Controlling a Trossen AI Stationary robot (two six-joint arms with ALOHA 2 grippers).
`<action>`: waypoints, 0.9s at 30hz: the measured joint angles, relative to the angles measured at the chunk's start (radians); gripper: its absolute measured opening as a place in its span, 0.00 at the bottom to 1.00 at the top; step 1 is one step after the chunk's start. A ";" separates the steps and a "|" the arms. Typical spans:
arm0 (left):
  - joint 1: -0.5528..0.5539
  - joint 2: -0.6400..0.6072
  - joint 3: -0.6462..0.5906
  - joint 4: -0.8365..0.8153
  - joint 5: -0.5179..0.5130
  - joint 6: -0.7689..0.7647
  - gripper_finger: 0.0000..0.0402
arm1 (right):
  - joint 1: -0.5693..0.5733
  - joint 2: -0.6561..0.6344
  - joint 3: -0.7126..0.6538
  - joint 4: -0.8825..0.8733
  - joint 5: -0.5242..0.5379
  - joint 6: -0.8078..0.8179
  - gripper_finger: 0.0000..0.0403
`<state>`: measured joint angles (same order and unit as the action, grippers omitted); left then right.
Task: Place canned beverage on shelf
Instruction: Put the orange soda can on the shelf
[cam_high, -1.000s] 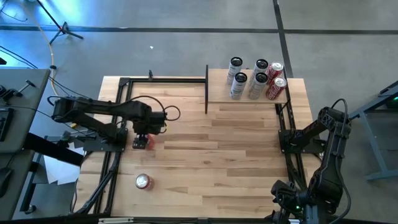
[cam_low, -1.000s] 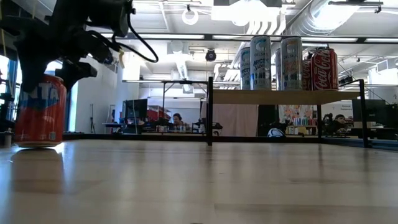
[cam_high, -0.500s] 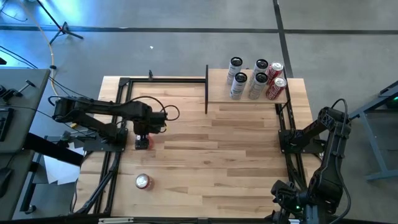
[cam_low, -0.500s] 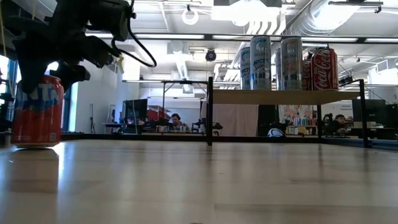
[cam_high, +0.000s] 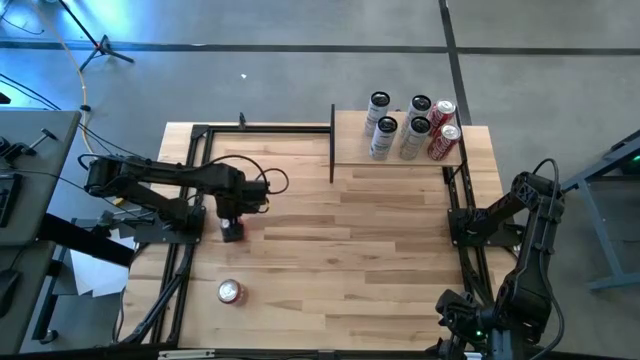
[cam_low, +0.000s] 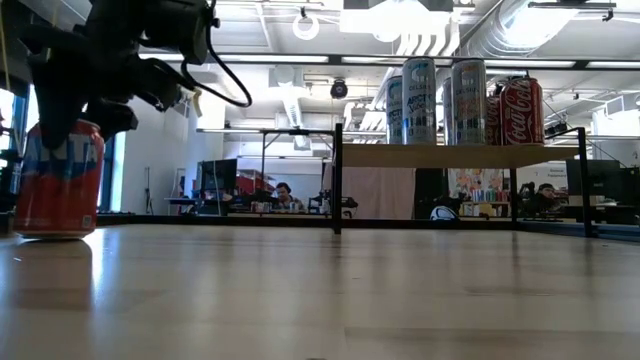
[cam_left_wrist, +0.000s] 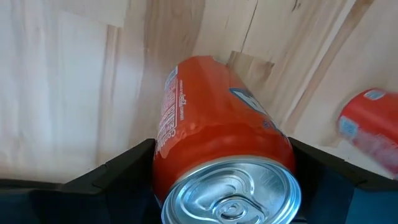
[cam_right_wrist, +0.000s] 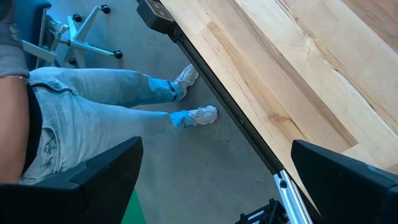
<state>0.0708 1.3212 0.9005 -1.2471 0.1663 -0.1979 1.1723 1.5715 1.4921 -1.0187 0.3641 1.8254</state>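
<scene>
Over the table's left side my left hand (cam_high: 232, 229) straddles the upright orange can (cam_left_wrist: 221, 155), fingers closed against either flank, lining up to carry it to the shelf (cam_high: 400, 160).

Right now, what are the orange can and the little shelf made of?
The orange can looks like thin metal, probably aluminium: a shiny silver lid with a pull tab, and glossy printed sides. The shelf looks like a light wooden board with a matte finish, with visible grain, held on thin black posts that are probably painted metal.
</scene>
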 joint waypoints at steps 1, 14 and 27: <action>0.000 0.000 0.000 0.002 0.010 -0.021 0.78 | 0.000 0.000 0.000 0.000 0.000 0.000 0.99; 0.000 -0.018 0.004 0.073 0.034 -0.168 0.87 | 0.000 0.000 0.000 0.000 0.000 0.000 0.99; -0.019 -0.177 0.004 0.030 -0.102 -0.430 0.91 | 0.000 0.000 0.000 0.000 0.000 0.000 0.99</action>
<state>0.0521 1.1444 0.9043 -1.2175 0.0641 -0.6281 1.1725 1.5715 1.4920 -1.0185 0.3639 1.8254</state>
